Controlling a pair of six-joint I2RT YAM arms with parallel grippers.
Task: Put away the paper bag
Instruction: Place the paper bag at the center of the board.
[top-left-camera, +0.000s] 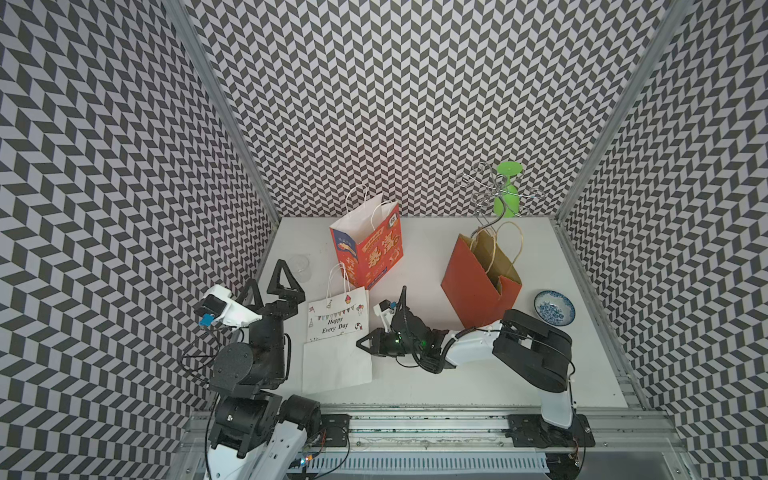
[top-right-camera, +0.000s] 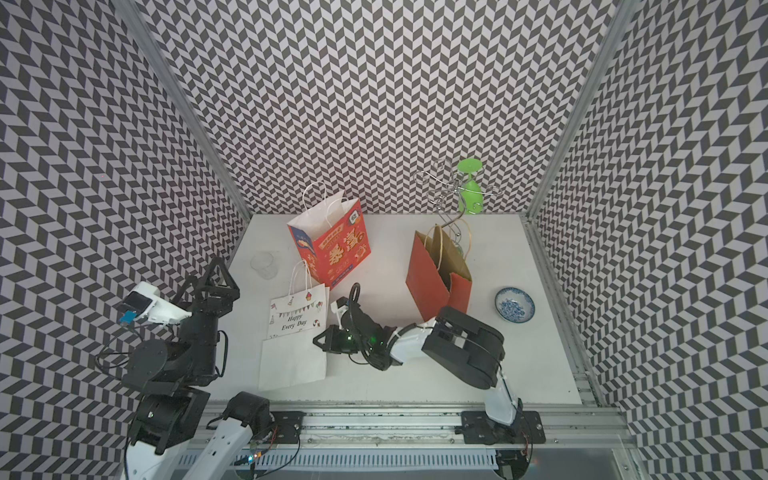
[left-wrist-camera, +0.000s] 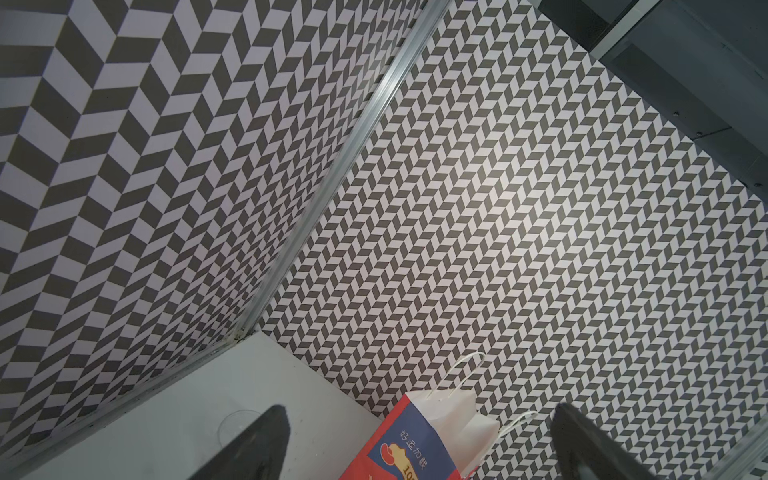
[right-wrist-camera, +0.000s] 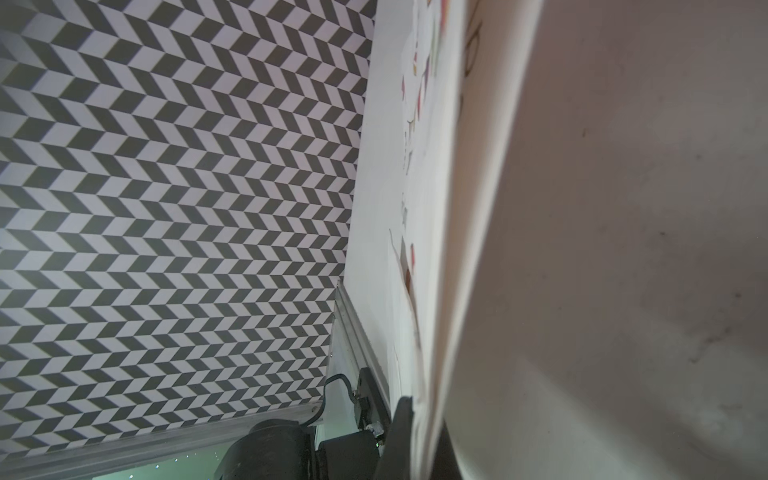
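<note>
A white paper bag (top-left-camera: 336, 332) printed "Happy Every Day" lies on the pale worktop (top-left-camera: 415, 374), near the front edge, with a crease across its middle. The right jaws are clamped on the bag's right edge, low over the worktop. The left jaws stand wide apart, raised and holding nothing, just left of the bag. Right behind it stands a red printed bag (top-left-camera: 374, 253). A plain red bag (top-left-camera: 469, 282), a blue-patterned bowl (top-left-camera: 555, 306) and a clear cup (top-left-camera: 299, 266) sit further off.
</note>
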